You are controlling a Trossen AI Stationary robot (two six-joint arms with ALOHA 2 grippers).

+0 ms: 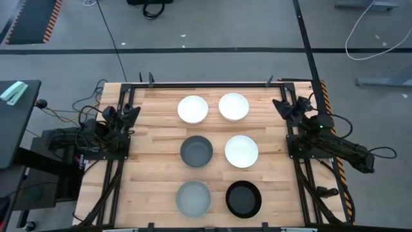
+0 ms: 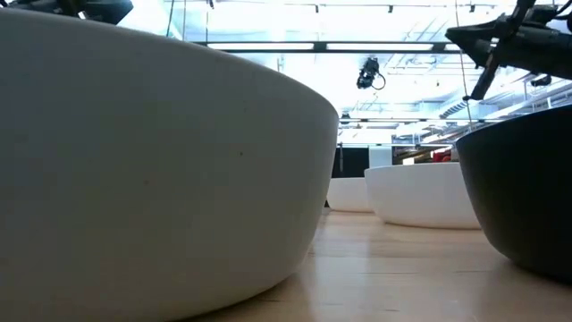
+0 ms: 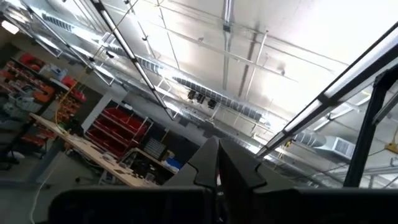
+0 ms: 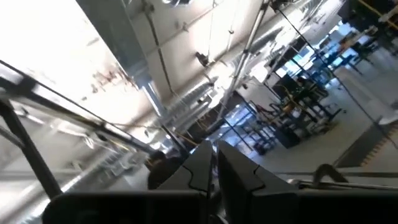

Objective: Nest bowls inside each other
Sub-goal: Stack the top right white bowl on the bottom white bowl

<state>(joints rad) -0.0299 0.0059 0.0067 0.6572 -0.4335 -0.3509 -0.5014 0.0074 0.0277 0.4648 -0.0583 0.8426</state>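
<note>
I have both arms at the table edges, the left gripper (image 3: 217,168) and right gripper (image 4: 214,163) pointed up with fingers together and empty, because the six bowls (image 1: 196,151) lie separate in two columns mid-table, nothing nested.

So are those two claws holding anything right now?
Left gripper: shut, empty, parked at the table's left edge.
Right gripper: shut, empty, moving at the right edge.
</note>
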